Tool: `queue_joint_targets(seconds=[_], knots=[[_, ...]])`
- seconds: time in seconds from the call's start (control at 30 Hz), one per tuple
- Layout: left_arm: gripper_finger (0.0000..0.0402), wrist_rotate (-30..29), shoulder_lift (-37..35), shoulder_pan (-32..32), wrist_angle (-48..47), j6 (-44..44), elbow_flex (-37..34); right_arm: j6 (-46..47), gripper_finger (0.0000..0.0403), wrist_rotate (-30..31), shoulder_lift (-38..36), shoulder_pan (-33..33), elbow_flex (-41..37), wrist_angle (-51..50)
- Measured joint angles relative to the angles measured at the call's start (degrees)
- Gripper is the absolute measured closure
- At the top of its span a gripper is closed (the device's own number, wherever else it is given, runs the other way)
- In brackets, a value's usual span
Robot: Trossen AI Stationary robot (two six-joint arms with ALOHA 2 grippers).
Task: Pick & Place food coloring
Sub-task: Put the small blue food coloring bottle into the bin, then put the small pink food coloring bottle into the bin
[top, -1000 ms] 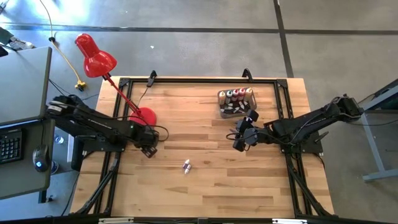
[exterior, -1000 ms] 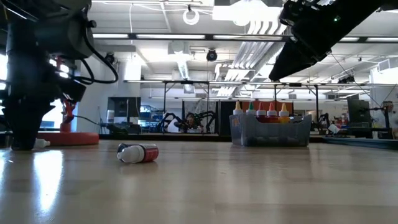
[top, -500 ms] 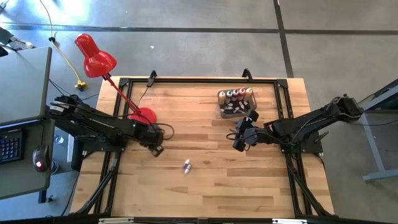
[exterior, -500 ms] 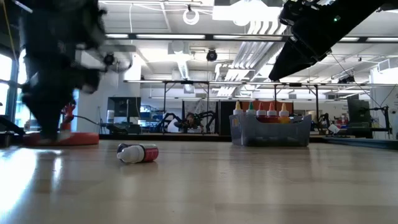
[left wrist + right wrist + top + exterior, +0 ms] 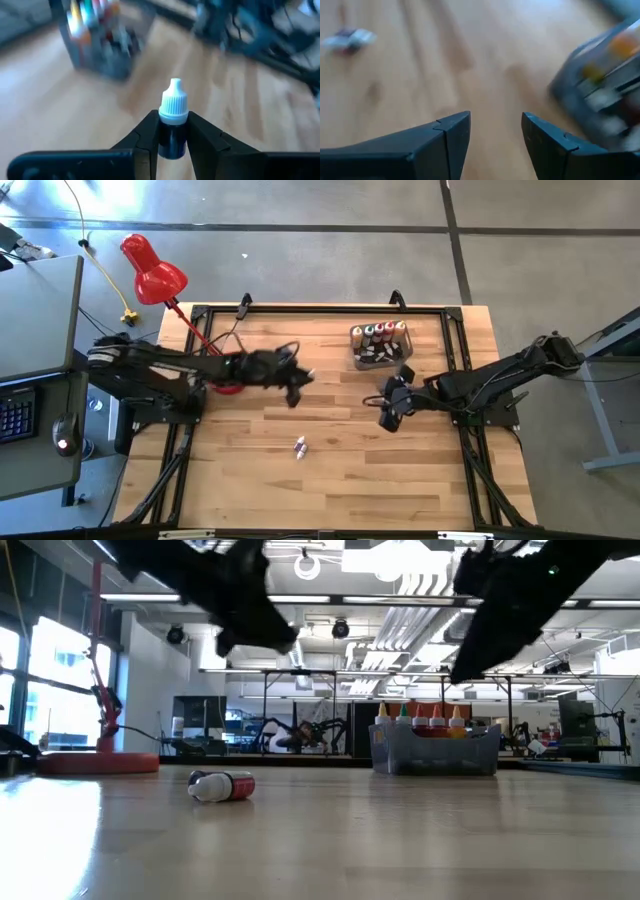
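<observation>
My left gripper (image 5: pixel 172 131) is pinching a tiny dark bottle (image 5: pixel 172 125) with a white cap, held up off the table (image 5: pixel 330 480) well to the left of the tub (image 5: pixel 380 347). My right gripper (image 5: pixel 495 135) hangs with its jaws spread and nothing between them, just in front of the tub. The tub holds upright bottles (image 5: pixel 428 718) with coloured caps. A red bottle (image 5: pixel 224 785) lies on its side on the wood, far from the tub.

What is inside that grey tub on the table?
The grey tub holds a row of upright squeeze bottles with yellow, green, red and orange tips, plus smaller bottles lying beside them. Whatever lies beneath those is covered.
</observation>
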Motion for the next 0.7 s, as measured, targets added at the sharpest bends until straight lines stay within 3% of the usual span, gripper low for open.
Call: queue_joint_targets(seconds=[0.13, 0.27, 0.4, 0.6, 0.7], knots=[[0.0327, 0.9, 8.56, 4.98, 10.8, 8.7, 5.66, 8.31, 0.0231, -9.24, 0.0, 0.34, 0.0, -6.02], [0.0327, 4.81, 20.03, 8.42, 14.66, 18.01, 14.71, 14.06, 0.0231, -7.99, 0.0, 1.74, 0.0, -10.11], [0.0318, 7.76, 31.8, 10.84, 12.13, 22.44, 26.33, 15.62, 0.0231, -7.59, 0.0, 2.97, 0.0, -12.54], [0.0284, 3.5, 45.83, 14.2, 2.99, 22.54, 42.62, 15.73, 0.0231, -6.87, 0.0, 4.56, 0.0, -13.38], [0.0264, 4.65, 50.36, 15.6, -3.02, 22.31, 48.66, 15.73, 0.0231, -6.58, 0.0, 5.16, 0.0, -13.41]])
